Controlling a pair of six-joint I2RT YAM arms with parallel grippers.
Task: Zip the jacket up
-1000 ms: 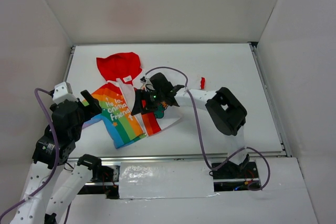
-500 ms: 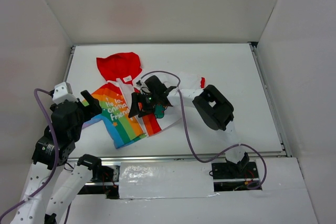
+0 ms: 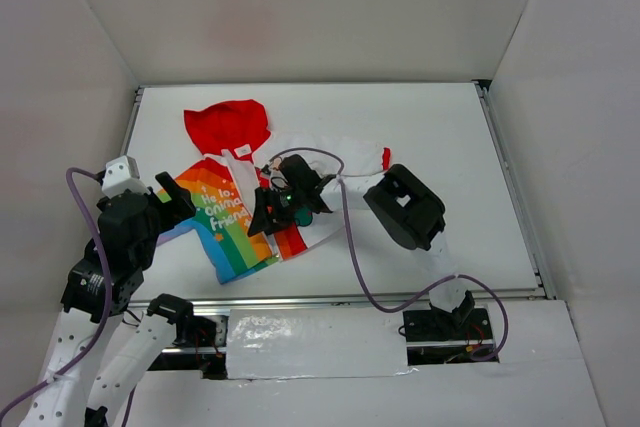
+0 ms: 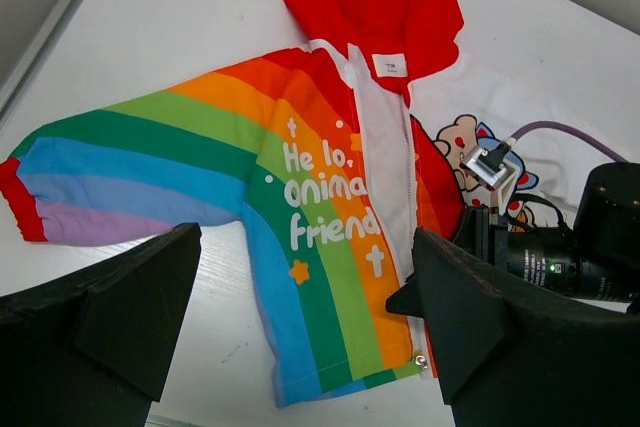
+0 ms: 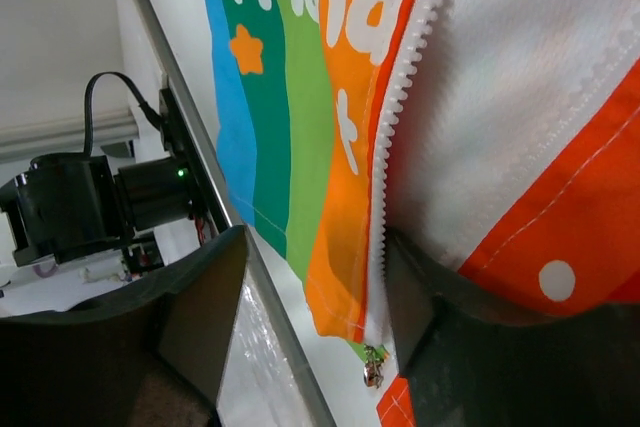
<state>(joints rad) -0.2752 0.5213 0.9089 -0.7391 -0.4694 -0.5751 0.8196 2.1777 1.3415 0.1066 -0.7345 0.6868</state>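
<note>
The jacket lies open on the white table, red hood at the far end. In the left wrist view its rainbow half with white lettering is spread flat, and the white half with cartoon animals lies to the right. A small metal zipper pull hangs at the bottom hem; it also shows in the right wrist view. My right gripper is open, low over the hem, with the zipper teeth beside its right finger. My left gripper is open and empty, hovering near the rainbow sleeve.
The red cuff of the white sleeve lies beyond the right arm. The table's near edge with its metal rail runs close under the hem. White walls enclose the table on three sides.
My right gripper has moved down and slightly toward the near edge, along the zipper to the hem. The left arm has not moved.
</note>
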